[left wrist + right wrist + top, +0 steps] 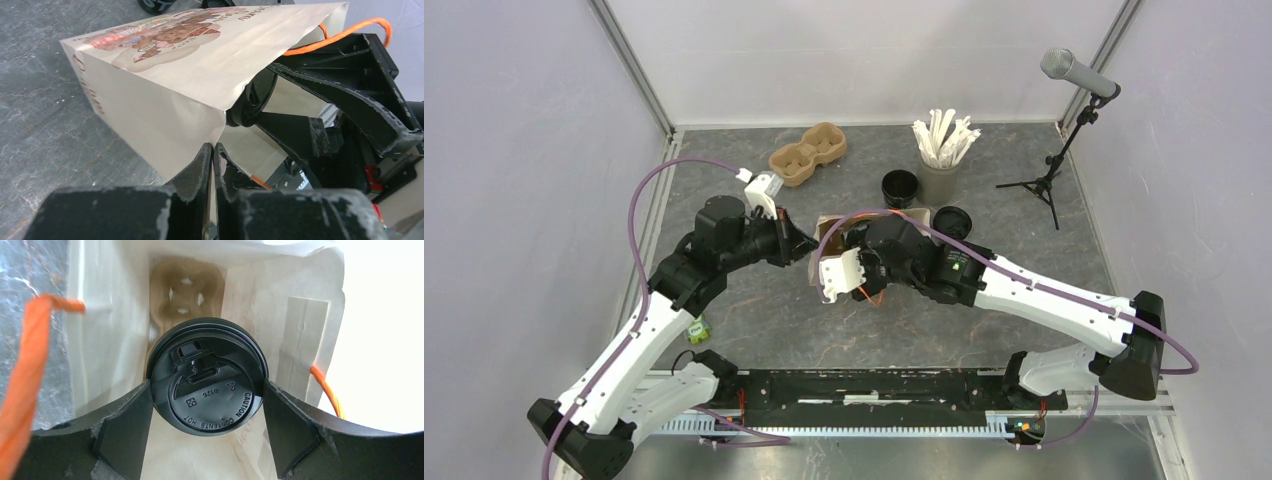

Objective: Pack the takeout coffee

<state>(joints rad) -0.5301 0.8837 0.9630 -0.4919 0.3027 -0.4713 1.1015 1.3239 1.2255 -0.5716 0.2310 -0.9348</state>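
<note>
Right fingers (pixel 127 422) are spread wide and clamped on the takeout coffee (pixel 207 385) just below its lid, with the cup inside the paper bag (pixel 165 75). Left fingers (pixel 197 170) are pinched shut on the bag's rim, holding the mouth open. So it's the insert step. Next up: push deeper and seat it in the pulp carrier (pixel 185 287), though I can't really tell which well is free.

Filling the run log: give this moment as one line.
left gripper: shut on paper bag edge | right gripper: holding takeout coffee inside bag | pulp carrier: deeper in bag
</note>
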